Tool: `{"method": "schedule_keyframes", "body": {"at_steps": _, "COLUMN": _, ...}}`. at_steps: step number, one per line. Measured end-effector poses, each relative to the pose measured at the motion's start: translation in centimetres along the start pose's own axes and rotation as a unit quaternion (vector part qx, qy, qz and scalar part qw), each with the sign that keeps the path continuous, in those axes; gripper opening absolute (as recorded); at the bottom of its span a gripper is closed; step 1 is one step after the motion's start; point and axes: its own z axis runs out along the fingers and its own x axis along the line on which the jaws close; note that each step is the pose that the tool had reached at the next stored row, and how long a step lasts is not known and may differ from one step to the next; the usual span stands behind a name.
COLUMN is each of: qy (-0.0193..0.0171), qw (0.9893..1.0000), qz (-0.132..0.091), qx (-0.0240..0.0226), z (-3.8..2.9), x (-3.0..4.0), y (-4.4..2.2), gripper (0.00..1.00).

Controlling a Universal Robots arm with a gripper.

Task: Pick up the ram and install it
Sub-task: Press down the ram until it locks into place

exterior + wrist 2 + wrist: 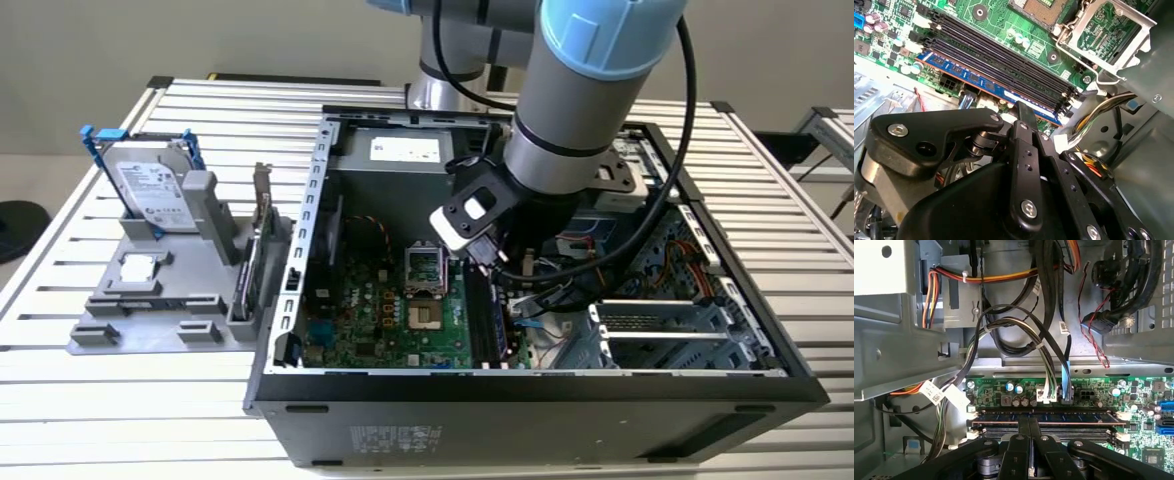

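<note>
I have the black two-finger gripper [1030,450] down inside the open dark computer case [534,395], fingers closed together directly over the long blue-faced ram stick [989,85], which sits in the outermost slot of the green motherboard [1004,30], apparently to press it home.

We count one open computer case [534,400], one motherboard [387,310], one ram [984,82] stick, one hard drive [150,185], and one grey holder [147,300].
</note>
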Motion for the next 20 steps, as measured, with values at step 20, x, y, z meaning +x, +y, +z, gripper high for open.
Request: {"method": "schedule_keyframes", "body": {"at_steps": 20, "qy": -0.0267, "qw": 0.9996, "qz": -0.001, "qx": 0.0061, "z": 0.83, "x": 0.02, "y": 0.02, "gripper": 0.00}}
